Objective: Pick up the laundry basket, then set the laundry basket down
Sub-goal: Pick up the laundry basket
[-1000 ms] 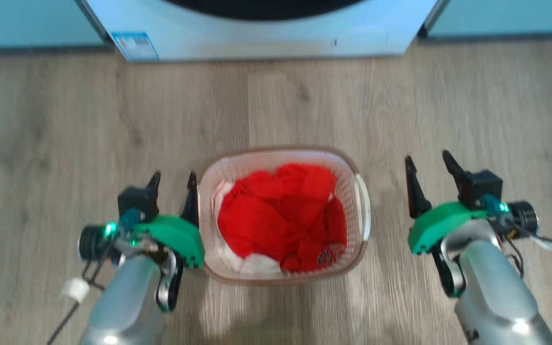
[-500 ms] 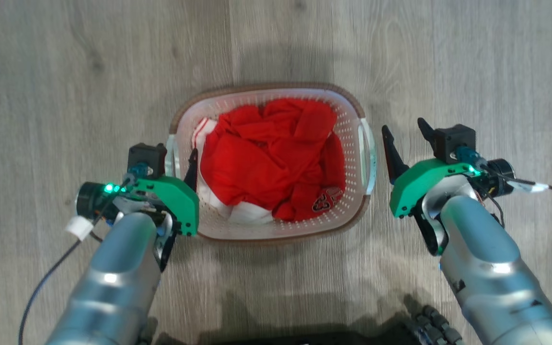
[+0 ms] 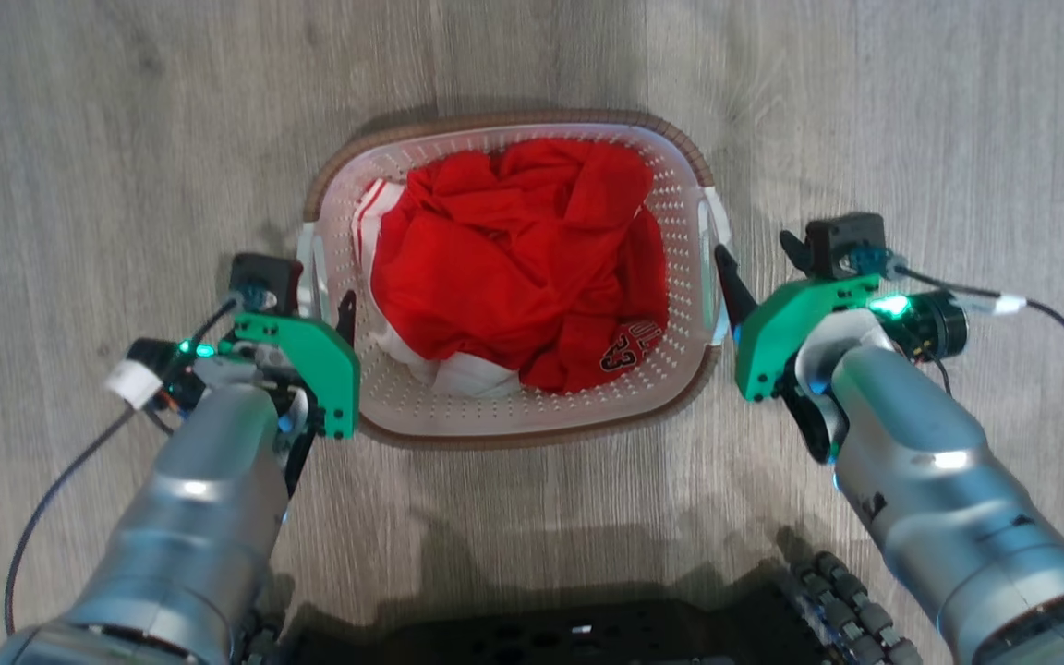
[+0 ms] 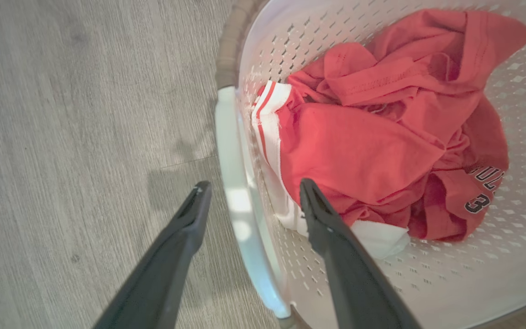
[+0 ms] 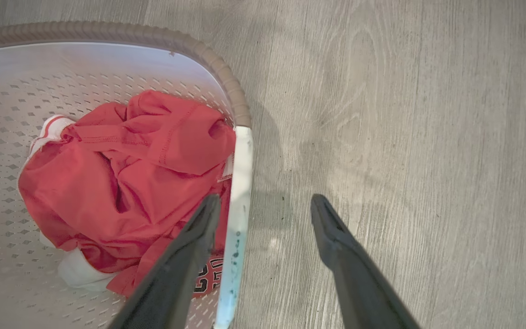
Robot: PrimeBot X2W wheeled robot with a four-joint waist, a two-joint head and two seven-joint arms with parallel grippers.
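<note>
Now straddling basket's (image 3: 513, 121) left handle (image 4: 229, 151) with open left gripper (image 4: 254, 185), open right gripper (image 5: 265, 199) not yet astride right handle; red clothes (image 3: 513, 259) inside.

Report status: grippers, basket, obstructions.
Left gripper open, astride left handle. Right gripper open, not yet astride right handle. Laundry basket on floor, unlifted. Red clothing inside, near left inner finger.

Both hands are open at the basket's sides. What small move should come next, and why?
Probably bring the right hand in and down over its handle: the left hand straddles the left handle but the right hand does not yet straddle the right handle, each open, while the laundry basket sits on the floor.
</note>
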